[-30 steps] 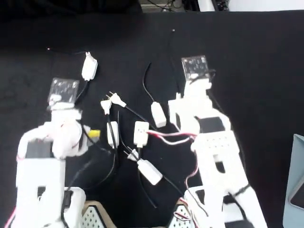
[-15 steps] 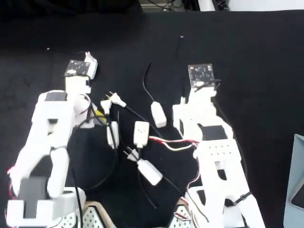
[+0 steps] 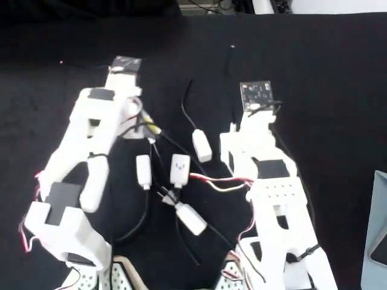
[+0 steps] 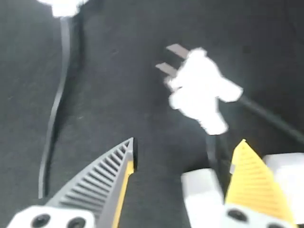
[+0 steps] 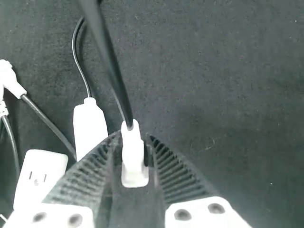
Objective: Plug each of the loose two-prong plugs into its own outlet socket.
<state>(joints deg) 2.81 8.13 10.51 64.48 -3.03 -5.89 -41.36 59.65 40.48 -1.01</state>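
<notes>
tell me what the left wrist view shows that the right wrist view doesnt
Left wrist: a loose plug, prongs bare, lying on the table just ahead of the open left hand. Right wrist: the right hand shut on a white cord end, with a slotted socket nearby. Both: the black table and black cords.

You had no readable text, label, number or sign anywhere. Marks on small circuit board [image 3: 256, 93] were too small for you to read.
</notes>
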